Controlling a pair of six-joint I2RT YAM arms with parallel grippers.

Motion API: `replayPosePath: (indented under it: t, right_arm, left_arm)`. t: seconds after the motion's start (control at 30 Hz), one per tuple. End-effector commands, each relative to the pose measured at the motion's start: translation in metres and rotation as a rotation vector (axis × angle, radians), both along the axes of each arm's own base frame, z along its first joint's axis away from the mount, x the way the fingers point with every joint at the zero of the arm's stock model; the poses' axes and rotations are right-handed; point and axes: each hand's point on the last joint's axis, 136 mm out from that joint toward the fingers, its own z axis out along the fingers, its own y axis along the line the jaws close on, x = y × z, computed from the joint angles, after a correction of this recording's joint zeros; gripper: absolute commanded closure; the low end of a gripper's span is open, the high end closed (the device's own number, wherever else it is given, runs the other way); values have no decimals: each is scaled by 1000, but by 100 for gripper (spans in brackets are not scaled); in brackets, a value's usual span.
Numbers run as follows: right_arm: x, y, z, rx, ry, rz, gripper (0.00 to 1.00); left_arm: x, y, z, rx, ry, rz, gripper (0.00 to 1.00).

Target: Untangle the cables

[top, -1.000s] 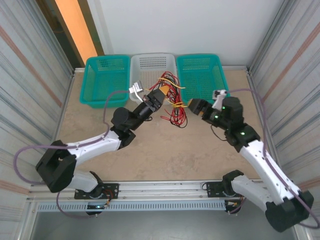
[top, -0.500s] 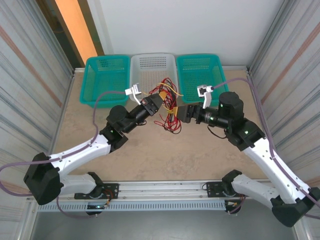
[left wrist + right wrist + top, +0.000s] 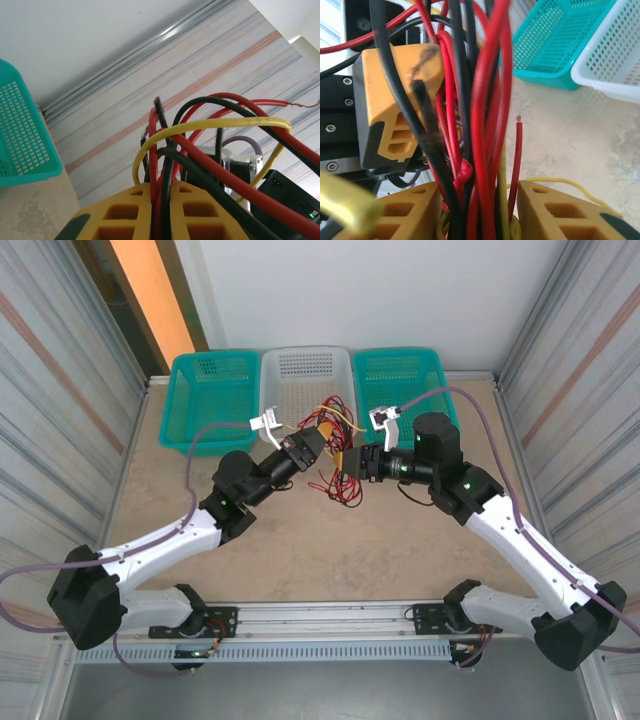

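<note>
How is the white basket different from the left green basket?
The white basket is white, the left green basket teal. The white basket sits mid-row; the green one ends the row. The cables are nearer the white basket than the green. Both are holed baskets at the table's far edge.
</note>
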Motion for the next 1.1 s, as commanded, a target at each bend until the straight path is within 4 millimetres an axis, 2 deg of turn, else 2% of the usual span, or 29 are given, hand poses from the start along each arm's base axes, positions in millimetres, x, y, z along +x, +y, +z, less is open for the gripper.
replayPosePath:
  t: [0.0, 0.1, 0.13, 0.17, 0.2, 0.23, 0.33, 0.53, 0.63, 0.97, 1.03, 1.07]
  right_arm:
    - [-3, 6, 13, 29, -40, 47, 76]
    - [-4, 5, 13, 32, -43, 55, 95]
    - [-5, 3, 14, 34, -48, 56, 99]
    - [-5, 1, 16, 36, -52, 55, 100]
    - [-5, -2, 17, 41, -53, 56, 100]
    - [-5, -4, 19, 48, -51, 68, 100]
    - [-13, -8, 26, 69, -45, 135, 100]
    - [-30, -6, 29, 65, -20, 274, 100]
    - [-35, -2, 27, 64, -4, 321, 100]
    - [-45, 25, 14, 11, 28, 425, 100]
    - [-47, 29, 12, -3, 27, 438, 100]
    - [-47, 31, 11, -8, 26, 441, 100]
  left_arm:
    - [-15, 9, 33, -91, -79, -27, 100]
    - [-15, 8, 28, -56, -77, -31, 100]
    - [-15, 7, 24, -31, -75, -38, 94]
    - [-15, 6, 21, -7, -73, -49, 76]
    - [-14, 6, 17, 25, -74, -67, 51]
    - [-15, 5, 14, 57, -83, -98, 32]
    - [-20, 11, 10, 140, -113, -195, 2]
    - [-40, 27, 10, 275, -223, -338, 1]
    - [-52, 24, 5, 328, -251, -408, 1]
    - [-67, 5, -3, 304, -269, -553, 1]
    - [-67, 3, -5, 310, -273, -555, 7]
    - [-67, 3, -5, 306, -276, -554, 14]
